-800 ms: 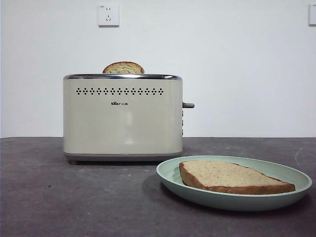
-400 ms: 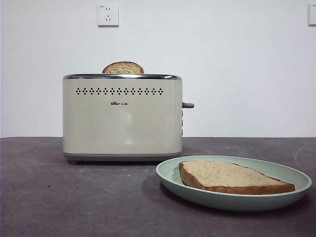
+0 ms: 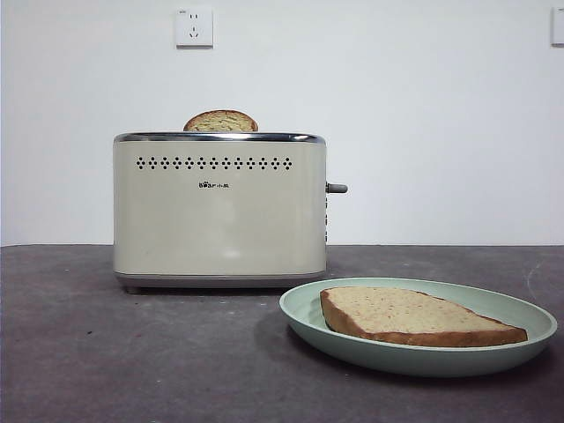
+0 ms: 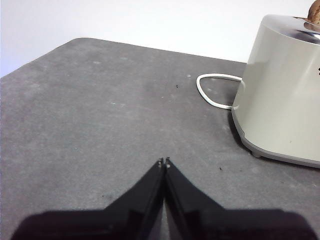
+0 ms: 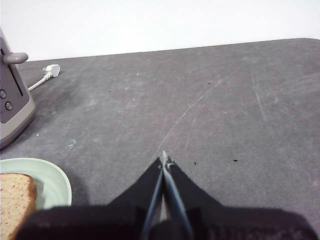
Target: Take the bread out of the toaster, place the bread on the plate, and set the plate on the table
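The bread (image 3: 414,315) lies flat on the mint-green plate (image 3: 304,310), which rests on the dark table (image 3: 132,352) in front of and right of the cream toaster (image 3: 218,211). A second slice (image 3: 220,122) shows only its domed top in the toaster's slot. My left gripper (image 4: 164,161) is shut and empty, low over the table, apart from the toaster (image 4: 282,90). My right gripper (image 5: 164,161) is shut and empty; the plate (image 5: 52,182) and bread (image 5: 15,202) lie to its side. Neither gripper shows in the front view.
A white power cord (image 4: 212,92) loops on the table behind the toaster, its plug (image 5: 50,70) lying near the toaster's lever side (image 5: 14,58). A wall socket (image 3: 194,27) is on the white wall behind.
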